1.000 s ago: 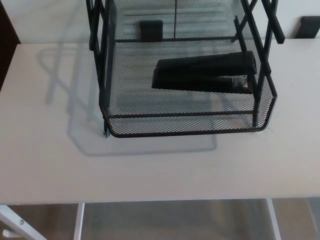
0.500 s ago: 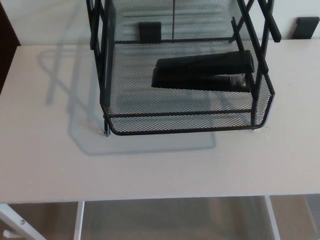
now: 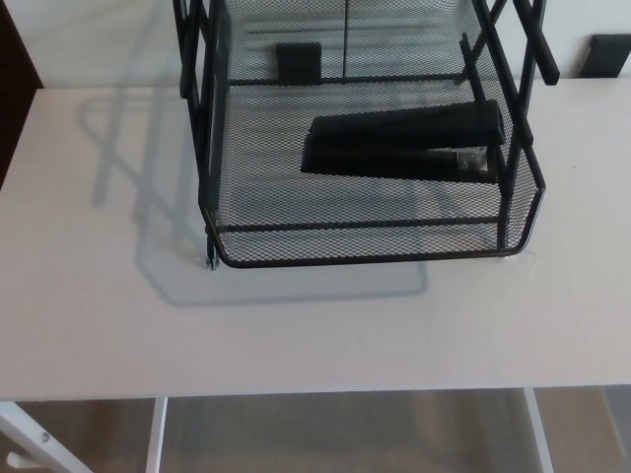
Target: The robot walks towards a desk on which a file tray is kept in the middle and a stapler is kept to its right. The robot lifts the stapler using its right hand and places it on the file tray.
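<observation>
A black stapler (image 3: pixel 399 145) lies flat inside the lower level of the black wire-mesh file tray (image 3: pixel 365 258), its length running left to right, toward the tray's right side. The tray stands in the middle of the white desk (image 3: pixel 296 335), its upper tier cut off by the top of the picture. Neither of my hands shows in the head view.
Two black clamps or brackets sit at the desk's far edge, one behind the tray (image 3: pixel 298 61) and one at the far right (image 3: pixel 609 54). The desk's near edge runs across the bottom, with white legs (image 3: pixel 156 434) and floor below it.
Only the view wobbles slightly; the stapler and the tray keep their places on the desk.
</observation>
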You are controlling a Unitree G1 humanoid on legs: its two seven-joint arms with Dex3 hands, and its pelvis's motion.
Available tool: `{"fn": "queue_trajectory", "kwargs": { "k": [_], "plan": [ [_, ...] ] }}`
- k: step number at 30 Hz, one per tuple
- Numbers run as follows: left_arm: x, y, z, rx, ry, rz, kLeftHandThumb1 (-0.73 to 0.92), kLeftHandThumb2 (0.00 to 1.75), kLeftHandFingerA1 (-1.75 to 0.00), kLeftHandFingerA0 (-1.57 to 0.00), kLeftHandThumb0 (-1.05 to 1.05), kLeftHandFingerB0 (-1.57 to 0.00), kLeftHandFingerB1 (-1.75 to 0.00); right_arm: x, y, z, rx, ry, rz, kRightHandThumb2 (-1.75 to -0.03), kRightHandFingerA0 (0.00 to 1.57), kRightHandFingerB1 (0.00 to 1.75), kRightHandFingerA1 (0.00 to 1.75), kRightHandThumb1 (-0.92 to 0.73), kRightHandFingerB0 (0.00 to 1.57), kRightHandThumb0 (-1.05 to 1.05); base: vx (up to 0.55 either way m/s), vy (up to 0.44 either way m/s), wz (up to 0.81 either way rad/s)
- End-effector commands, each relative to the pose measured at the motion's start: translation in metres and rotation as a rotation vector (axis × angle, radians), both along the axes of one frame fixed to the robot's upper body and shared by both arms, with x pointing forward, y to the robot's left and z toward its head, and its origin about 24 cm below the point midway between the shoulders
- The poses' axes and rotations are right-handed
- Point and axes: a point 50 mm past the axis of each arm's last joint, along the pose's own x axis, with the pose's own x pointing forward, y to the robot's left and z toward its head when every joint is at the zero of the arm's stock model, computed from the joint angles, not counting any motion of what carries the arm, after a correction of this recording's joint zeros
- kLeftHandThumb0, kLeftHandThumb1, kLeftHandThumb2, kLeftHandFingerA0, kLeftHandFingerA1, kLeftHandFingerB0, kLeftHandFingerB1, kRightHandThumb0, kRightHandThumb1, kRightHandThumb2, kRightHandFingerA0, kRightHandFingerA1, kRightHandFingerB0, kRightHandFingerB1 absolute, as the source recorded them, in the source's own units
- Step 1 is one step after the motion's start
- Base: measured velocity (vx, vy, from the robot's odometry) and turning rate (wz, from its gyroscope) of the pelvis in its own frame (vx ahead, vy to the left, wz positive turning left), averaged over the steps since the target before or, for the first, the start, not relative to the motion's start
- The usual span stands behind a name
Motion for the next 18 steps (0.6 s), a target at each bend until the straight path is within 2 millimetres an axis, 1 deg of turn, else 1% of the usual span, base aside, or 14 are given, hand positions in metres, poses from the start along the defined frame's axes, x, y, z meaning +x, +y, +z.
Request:
{"fn": "queue_trajectory", "kwargs": {
  "k": [1,3,4,5,6,7,10,11,12,13,14,15,16,18],
  "plan": [
    [0.003,0.004,0.004,0.028,-0.042,0.014,0.76,1.30,-0.92,-0.46,-1.05,-0.12,-0.68,0.006,-0.007,0.006,-0.038,-0.065,-0.013,-0.62,0.00,0.42,0.45,-0.50,0.05,-0.37,0.00,0.000,0.00],
    [0.002,0.004,0.004,0.021,-0.044,0.013,0.76,1.32,-0.91,-0.44,-1.05,-0.11,-0.66,0.006,-0.004,0.009,-0.063,-0.064,0.025,-0.66,0.01,0.39,0.47,-0.50,0.04,-0.38,0.00,0.000,0.00],
    [0.002,0.004,0.004,0.020,-0.040,0.016,0.76,1.31,-0.90,-0.43,-1.05,-0.11,-0.66,0.005,-0.004,0.009,-0.074,-0.065,0.027,-0.64,0.01,0.43,0.57,-0.50,0.04,-0.41,0.00,0.000,0.00],
    [0.003,0.004,0.005,0.022,-0.042,0.017,0.76,1.31,-0.90,-0.43,-1.05,-0.11,-0.66,0.006,-0.003,0.009,-0.075,-0.066,0.027,-0.64,0.01,0.43,0.57,-0.50,0.04,-0.41,0.00,0.000,0.00],
    [0.003,0.005,0.005,0.024,-0.042,0.018,0.76,1.30,-0.89,-0.43,-1.05,-0.11,-0.67,0.007,-0.003,0.008,-0.078,-0.066,0.033,-0.56,0.00,0.42,0.50,-0.54,0.06,-0.36,0.00,0.000,0.00],
    [0.004,0.005,0.005,0.027,-0.038,0.004,0.76,1.29,-0.89,-0.42,-1.05,-0.11,-0.68,0.006,-0.004,0.007,-0.045,-0.085,0.012,-0.61,0.00,0.44,0.48,-0.50,0.04,-0.38,0.00,0.000,0.00],
    [0.006,0.006,0.007,0.025,-0.060,0.021,0.76,1.29,-0.90,-0.42,-1.05,-0.12,-0.68,0.009,-0.004,0.003,-0.040,-0.093,0.013,-0.63,0.00,0.42,0.47,-0.48,0.04,-0.41,0.00,0.000,0.00],
    [0.008,0.006,0.008,0.032,-0.091,0.039,0.76,1.28,-0.92,-0.42,-1.05,-0.10,-0.71,0.012,-0.006,0.003,-0.031,-0.098,0.014,-0.65,0.00,0.31,0.45,-0.48,0.05,-0.39,0.00,0.000,0.00],
    [0.010,0.007,0.008,0.035,-0.125,0.067,0.77,1.27,-0.93,-0.45,-1.05,-0.12,-0.71,0.015,-0.007,0.005,-0.024,-0.114,0.017,-0.67,0.00,0.29,0.43,-0.48,0.04,-0.38,0.00,0.000,0.00],
    [0.011,0.007,0.009,0.036,-0.135,0.077,0.77,1.27,-0.93,-0.45,-1.05,-0.12,-0.71,0.017,-0.007,0.006,-0.023,-0.120,0.019,-0.67,0.00,0.29,0.43,-0.48,0.04,-0.38,0.00,0.000,0.00],
    [0.012,0.007,0.009,0.031,-0.152,0.094,0.77,1.28,-0.94,-0.43,-1.05,-0.14,-0.71,0.020,-0.007,0.010,-0.027,-0.128,0.028,-0.56,0.00,0.36,0.45,-0.54,0.03,-0.34,0.00,0.000,0.00],
    [0.011,0.007,0.009,0.028,-0.160,0.102,0.77,1.28,-0.94,-0.43,-1.05,-0.14,-0.71,0.021,-0.006,0.013,-0.029,-0.132,0.034,-0.56,0.00,0.36,0.45,-0.54,0.03,-0.34,0.00,0.000,0.00],
    [0.011,0.007,0.009,0.032,-0.159,0.098,0.78,1.30,-0.96,-0.46,-1.05,-0.16,-0.71,0.022,-0.006,0.014,-0.025,-0.137,0.036,-0.66,0.00,0.39,0.40,-0.49,0.05,-0.37,0.00,0.000,0.00],
    [0.011,0.007,0.008,0.033,-0.151,0.109,0.77,1.28,-0.94,-0.43,-1.05,-0.14,-0.72,0.025,-0.004,0.018,-0.011,-0.139,0.047,-0.62,0.00,0.42,0.40,-0.48,0.04,-0.39,0.00,0.000,0.00]
  ]
}}
